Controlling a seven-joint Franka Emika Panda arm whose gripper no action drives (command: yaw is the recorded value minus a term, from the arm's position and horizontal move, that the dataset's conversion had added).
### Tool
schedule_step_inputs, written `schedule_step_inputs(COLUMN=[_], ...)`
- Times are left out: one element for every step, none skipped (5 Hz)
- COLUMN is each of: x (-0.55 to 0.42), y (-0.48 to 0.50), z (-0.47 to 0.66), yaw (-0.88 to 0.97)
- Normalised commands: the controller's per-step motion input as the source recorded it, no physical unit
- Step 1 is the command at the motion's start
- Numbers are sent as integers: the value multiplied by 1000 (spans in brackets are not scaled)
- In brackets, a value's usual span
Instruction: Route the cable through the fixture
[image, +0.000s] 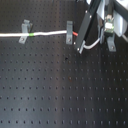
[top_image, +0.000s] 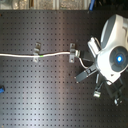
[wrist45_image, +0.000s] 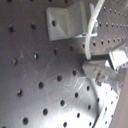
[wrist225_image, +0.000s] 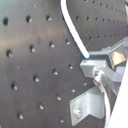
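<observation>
The white cable (image: 50, 33) lies along the black board from the first exterior view's left, with a green band (image: 31, 35) and a red band (image: 75, 34). Past the red band it loops down and back up to my gripper (image: 103, 38). The gripper is shut on the cable partway along, as both wrist views show (wrist45_image: 99, 70) (wrist225_image: 96, 64). The fixture (image: 111, 44), a pale grey upright clip with a bent foot, stands just beside the gripper. In both wrist views it (wrist45_image: 65, 21) (wrist225_image: 89, 106) is close to the fingertips, and the cable (wrist45_image: 89, 35) (wrist225_image: 75, 30) passes beside it, not in it.
Two other clips (image: 24, 29) (image: 69, 30) carry the cable; they also show in the second exterior view (top_image: 36, 51) (top_image: 73, 52). A long black bar (image: 86, 30) slants down from the arm. The white arm (top_image: 112, 55) hides the fixture in the second exterior view. A small blue thing (top_image: 1, 90) lies at the second exterior view's left edge.
</observation>
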Motion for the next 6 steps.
schedule_step_inputs(x=[-214,-3,229,573,460,192], y=[122,6,-17,122,-67,-10], z=[385,377,501,231,273,122], yaw=[146,-229,-660,-257,0,151])
